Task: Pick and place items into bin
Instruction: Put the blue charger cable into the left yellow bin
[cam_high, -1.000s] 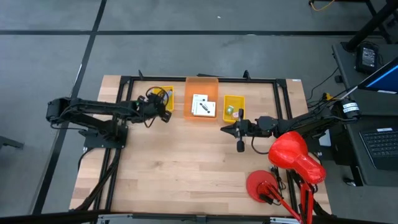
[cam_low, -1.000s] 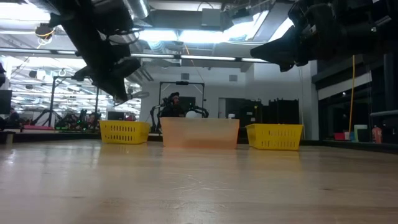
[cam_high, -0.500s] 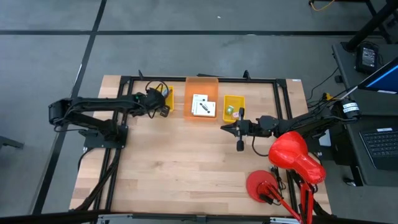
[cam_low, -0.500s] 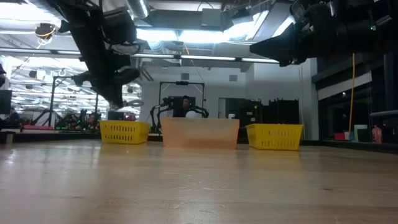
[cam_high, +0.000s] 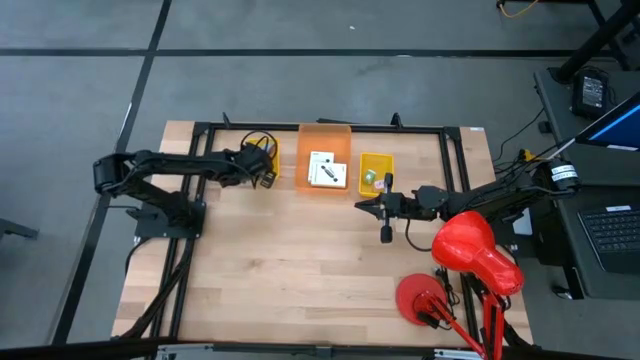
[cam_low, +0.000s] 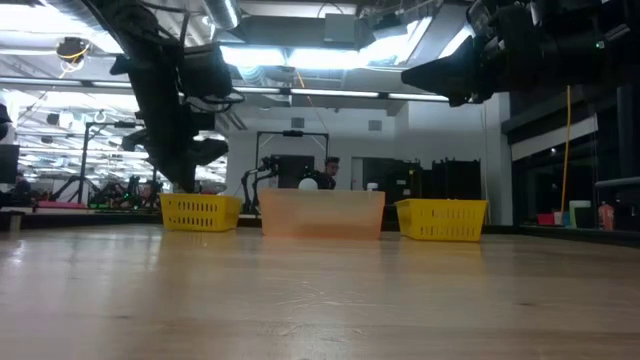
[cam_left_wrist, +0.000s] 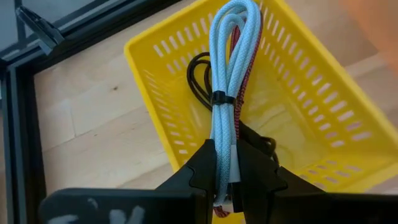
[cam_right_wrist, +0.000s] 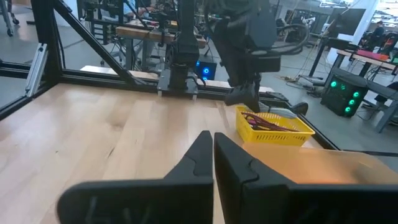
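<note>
My left gripper (cam_left_wrist: 225, 146) is shut on a pale blue braided cord (cam_left_wrist: 227, 56), coiled into a bundle with a black tie, above the left yellow basket (cam_left_wrist: 155, 56) at the far left (cam_high: 262, 155). A black cord (cam_left_wrist: 198, 81) and a maroon cord (cam_left_wrist: 241, 68) lie inside that basket. The orange bin (cam_high: 325, 135) at the far middle holds two white cards (cam_high: 325, 170). My right gripper (cam_high: 362, 207) hovers shut and level near the right yellow basket (cam_high: 376, 160), touching nothing. My left gripper pinches the cord bundle between its two fingers at its near end (cam_left_wrist: 225, 158), below the black tie. The fingers slant down toward the far edge and lie along the bundle. The looped end sticks out past the fingertips over the basket; whether it touches the basket I cannot tell.
The right yellow basket holds a small green item (cam_high: 368, 180). A red lamp-like object (cam_high: 475, 250) and a red disc (cam_high: 420, 297) stand at the near right. Black frame rails (cam_high: 320, 127) border the table. A person (cam_low: 333, 168) stands in the room beyond.
My left gripper has carried the cord bundle toward the far edge and down, coming in over the left yellow basket, with its fingers tipped more steeply. The right arm has kept still.
</note>
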